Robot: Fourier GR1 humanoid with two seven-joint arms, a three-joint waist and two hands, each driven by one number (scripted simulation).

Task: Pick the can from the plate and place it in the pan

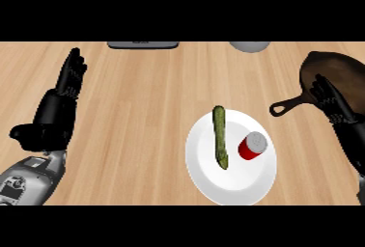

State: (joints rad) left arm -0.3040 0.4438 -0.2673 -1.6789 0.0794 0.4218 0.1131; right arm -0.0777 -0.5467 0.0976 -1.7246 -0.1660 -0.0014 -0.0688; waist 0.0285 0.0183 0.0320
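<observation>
The can (252,145) stands upright on the plate (214,185), right of the asparagus (220,137). The right hand (331,99) hangs spread over the pan (342,72), holding nothing. It should come down left over the can without touching the asparagus. Left hand (70,72) rests spread at far left.

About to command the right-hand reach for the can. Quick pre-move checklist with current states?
1. Can on the plate, standing upright: ok.
2. Can free of the asparagus: ok, a gap shows between them on the plate.
3. Right hand open and holding nothing: ok, fingers straight, over the pan's near edge.
4. Pan ready to receive: cannot tell in full; the visible part holds nothing, but the right hand covers some of it.
5. Left hand out of the way: ok, open and resting at the far left.
6. Can grasped: not ok, no hand touches it.
</observation>
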